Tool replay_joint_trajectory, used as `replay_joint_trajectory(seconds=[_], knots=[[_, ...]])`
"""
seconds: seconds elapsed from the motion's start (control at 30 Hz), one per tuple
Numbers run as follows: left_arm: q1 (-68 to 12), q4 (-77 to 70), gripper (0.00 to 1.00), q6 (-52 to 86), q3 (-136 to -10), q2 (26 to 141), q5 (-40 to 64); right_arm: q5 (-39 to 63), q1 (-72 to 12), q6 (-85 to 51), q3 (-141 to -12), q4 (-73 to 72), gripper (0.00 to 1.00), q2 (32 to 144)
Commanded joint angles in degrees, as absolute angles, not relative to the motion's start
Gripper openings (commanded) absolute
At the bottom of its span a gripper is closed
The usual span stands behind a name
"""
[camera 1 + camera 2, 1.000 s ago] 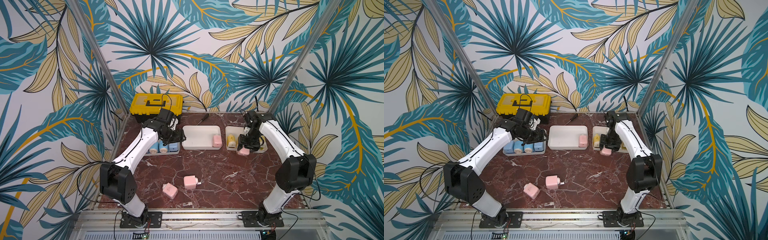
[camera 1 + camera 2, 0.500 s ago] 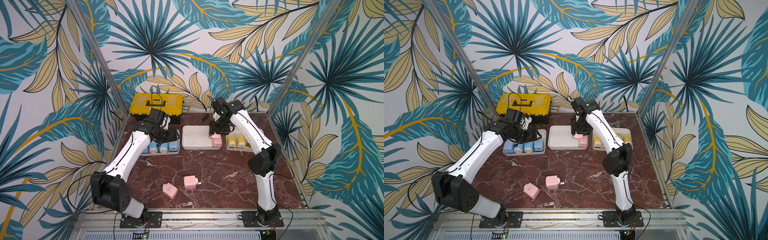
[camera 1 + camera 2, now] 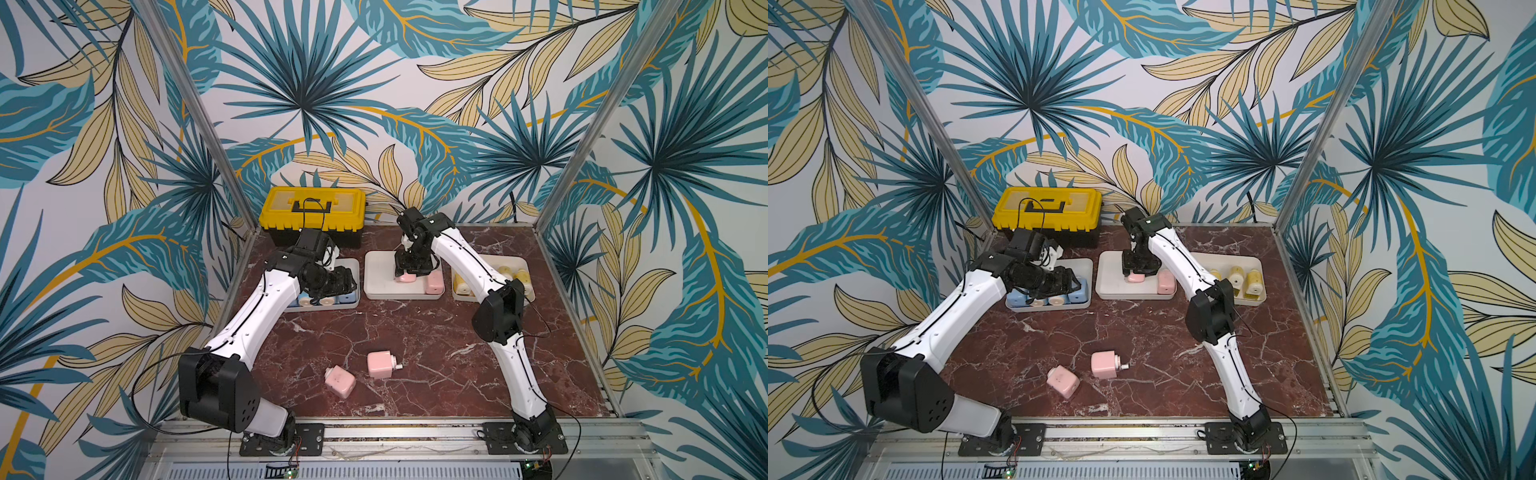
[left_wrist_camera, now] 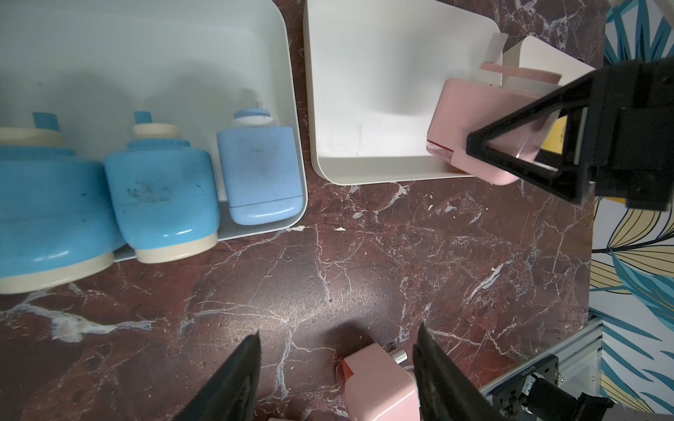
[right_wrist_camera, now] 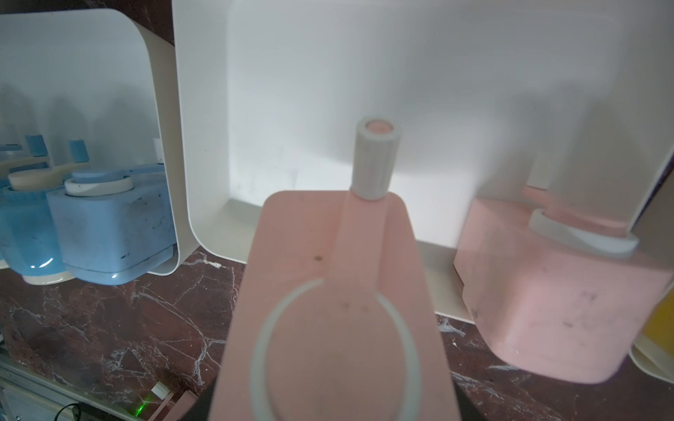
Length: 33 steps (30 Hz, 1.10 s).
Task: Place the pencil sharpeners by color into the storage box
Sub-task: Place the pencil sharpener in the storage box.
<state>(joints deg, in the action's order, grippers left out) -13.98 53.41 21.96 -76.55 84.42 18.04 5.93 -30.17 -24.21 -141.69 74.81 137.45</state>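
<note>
While the right end effector [image 3: 409, 272] grips one pink sharpener [image 5: 339, 299] (left [image 4: 335, 379] agape), two loose pink sharpeners [image 3: 340, 380].

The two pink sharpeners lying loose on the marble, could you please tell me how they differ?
The front sharpener lies tilted, nearer the left arm's base, its pale neck pointing back and left. The other loose sharpener lies square-on, its white spout pointing toward the right arm. Both are pink, boxy, and outside the trays.

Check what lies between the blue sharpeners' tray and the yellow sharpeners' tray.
The middle white tray lies between the blue sharpeners' tray and the yellow sharpeners' tray, in both top views. It holds one pink sharpener; the right claw holds another over it.
</note>
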Motion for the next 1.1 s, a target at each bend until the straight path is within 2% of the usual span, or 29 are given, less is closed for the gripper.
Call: replay_joint_trajectory(seconds=[0.0, 0.37, 1.07], knots=[[-13.4, 53.3, 0.69, 20.6, -75.5, 82.9, 18.4, 4.1, -30.4, -24.6, -142.6, 75.1, 0.47, 138.8], [-13.3, 53.3, 0.68, 20.8, -74.7, 83.2, 18.7, 1.4, -29.9, -25.8, -142.2, 78.1, 0.46, 140.4], [-13.3, 53.4, 0.69, 20.6, -74.2, 84.0, 19.0, 3.4, -28.0, -27.7, -140.5, 77.6, 0.47, 143.1]])
